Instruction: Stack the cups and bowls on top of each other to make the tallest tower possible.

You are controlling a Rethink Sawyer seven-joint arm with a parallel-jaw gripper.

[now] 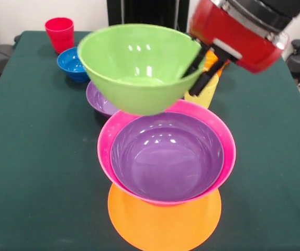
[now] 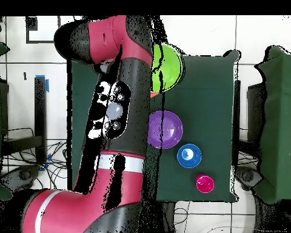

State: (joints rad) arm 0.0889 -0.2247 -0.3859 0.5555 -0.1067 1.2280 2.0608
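Note:
My gripper (image 1: 199, 68) is shut on the right rim of the lime green bowl (image 1: 139, 65), one finger inside and one outside. It holds the bowl in the air, just above and behind the tower. The tower is the orange plate (image 1: 164, 222) as base, the pink bowl (image 1: 220, 133) on it and a purple bowl (image 1: 166, 157) nested in the pink one. The green bowl also shows in the overhead view (image 2: 167, 65). The arm hides the gripper and the tower there. The small red-orange bowl is out of view.
Behind the tower stand a second purple bowl (image 1: 98, 98) (image 2: 165, 129), a small blue bowl (image 1: 71, 63) (image 2: 189, 156) and a red cup (image 1: 59, 32) (image 2: 204, 183). A translucent yellow cup (image 1: 204, 93) and an orange-yellow cup (image 1: 212, 58) stand behind my gripper.

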